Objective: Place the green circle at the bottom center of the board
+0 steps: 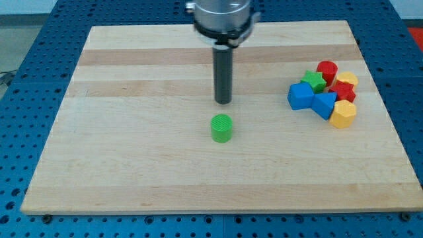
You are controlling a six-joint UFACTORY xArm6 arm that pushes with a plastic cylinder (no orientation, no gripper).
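The green circle [221, 127] is a short green cylinder standing alone near the middle of the wooden board [132, 165]. My tip [223, 102] is just above it in the view, a small gap away and not touching it. The rod rises straight up to the arm's metal end at the view's top.
A tight cluster of blocks sits at the view's right: a blue cube [300, 96], a blue block [324, 104], a green star [313, 80], a red cylinder [327, 70], a red block [343, 91], a yellow block [347, 80] and a yellow hexagon [342, 114].
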